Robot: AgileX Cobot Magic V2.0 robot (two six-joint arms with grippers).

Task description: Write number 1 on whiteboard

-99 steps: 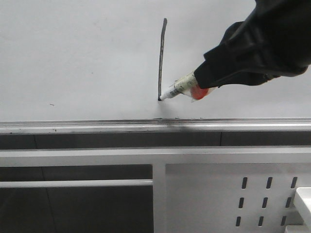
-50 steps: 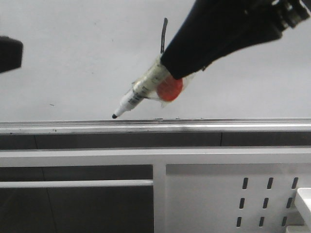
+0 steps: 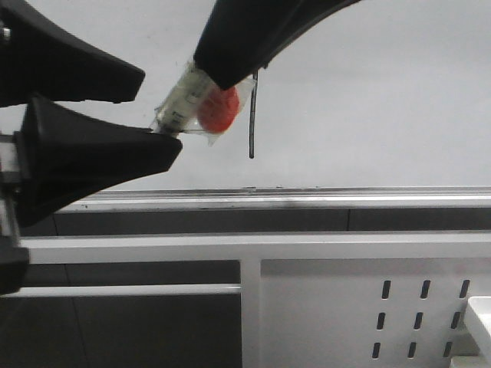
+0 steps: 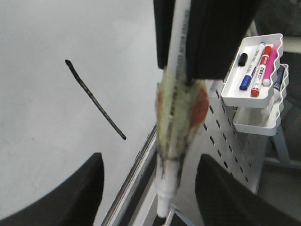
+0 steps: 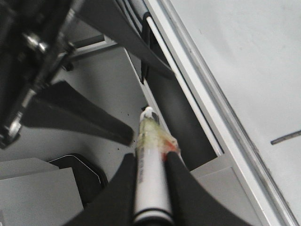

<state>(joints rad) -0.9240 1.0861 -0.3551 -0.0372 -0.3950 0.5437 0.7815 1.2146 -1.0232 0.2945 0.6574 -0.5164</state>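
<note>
Right gripper is clamped on the marker pen; left gripper is spread wide around its tip. The number 1 stands on the whiteboard

The pen tip is hidden behind the left end effector; the right end effector covers the top of the stroke.
</note>
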